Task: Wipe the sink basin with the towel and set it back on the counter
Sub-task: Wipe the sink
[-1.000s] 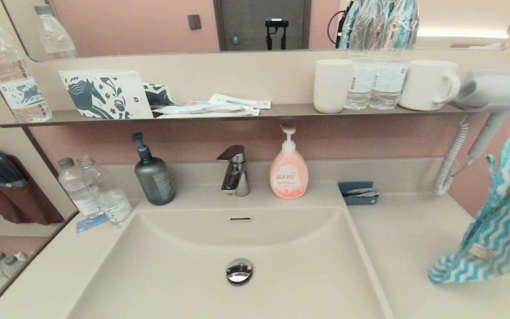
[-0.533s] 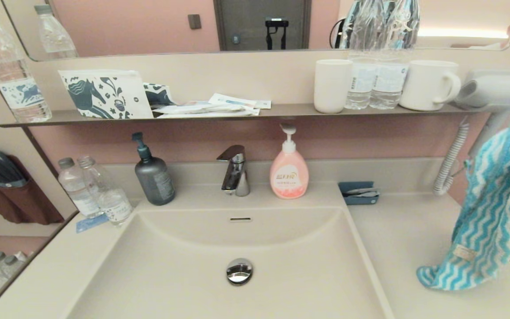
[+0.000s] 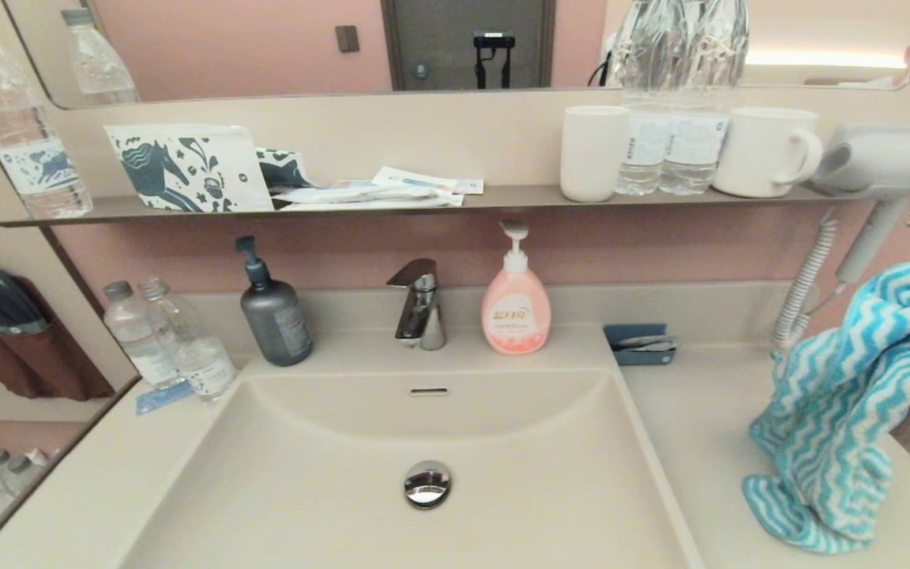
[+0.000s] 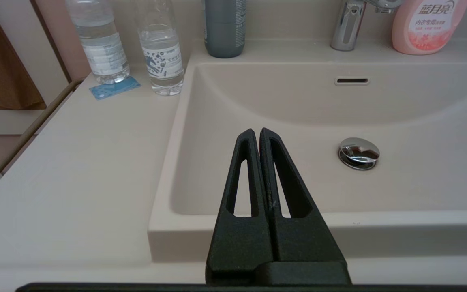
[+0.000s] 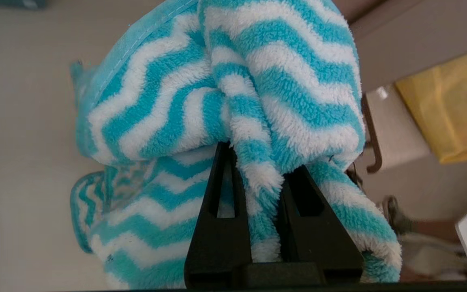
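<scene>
The right pincer (image 5: 258, 162) grips the towel (image 3: 842, 411) by a bunched fold; its lower end sags below the pincer onto the bench (image 3: 708, 427). Lower until more rests flat, then release. The left pincer (image 4: 259, 136), closed and empty, hovers near the sink basin (image 4: 379, 113).

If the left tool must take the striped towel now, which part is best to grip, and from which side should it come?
Probably the bunched folds of the towel hanging between the right tool, shut on its top, and the heap on the counter. Come level from the sink basin side: that face is open, the hanging fabric gathers thick, and the far side borders the counter's edge.
</scene>
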### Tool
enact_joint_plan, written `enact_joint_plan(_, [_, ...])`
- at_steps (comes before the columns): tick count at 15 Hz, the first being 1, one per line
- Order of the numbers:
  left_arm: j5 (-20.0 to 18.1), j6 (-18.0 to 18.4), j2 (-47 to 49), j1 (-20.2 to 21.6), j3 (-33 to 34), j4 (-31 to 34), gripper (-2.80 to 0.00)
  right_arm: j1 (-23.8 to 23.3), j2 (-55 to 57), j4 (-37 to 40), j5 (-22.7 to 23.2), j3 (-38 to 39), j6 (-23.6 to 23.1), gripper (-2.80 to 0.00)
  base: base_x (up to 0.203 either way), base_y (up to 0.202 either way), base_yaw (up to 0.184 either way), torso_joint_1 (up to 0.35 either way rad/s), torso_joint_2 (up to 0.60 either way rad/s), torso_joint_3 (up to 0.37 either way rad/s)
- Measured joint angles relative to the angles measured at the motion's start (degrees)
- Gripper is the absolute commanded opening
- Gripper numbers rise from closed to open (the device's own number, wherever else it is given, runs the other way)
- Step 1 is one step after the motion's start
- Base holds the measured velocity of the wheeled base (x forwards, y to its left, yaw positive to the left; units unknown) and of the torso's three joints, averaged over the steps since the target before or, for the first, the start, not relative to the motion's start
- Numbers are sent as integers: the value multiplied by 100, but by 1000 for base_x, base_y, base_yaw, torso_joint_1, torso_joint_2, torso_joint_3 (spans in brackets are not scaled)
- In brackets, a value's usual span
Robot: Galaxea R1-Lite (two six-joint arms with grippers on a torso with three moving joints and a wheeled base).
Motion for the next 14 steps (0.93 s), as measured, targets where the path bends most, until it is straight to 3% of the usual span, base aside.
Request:
enact_joint_plan(6, [-1, -2, 0, 0, 0, 0, -280, 40, 1139, -11, -600, 159, 286, -280, 0, 0, 0, 0, 0, 0])
enact_joint_plan(14, [2, -2, 0, 0, -2, 0, -280, 38, 2461, -99, -994, 42, 567, -280, 0, 0, 0, 0, 0, 0])
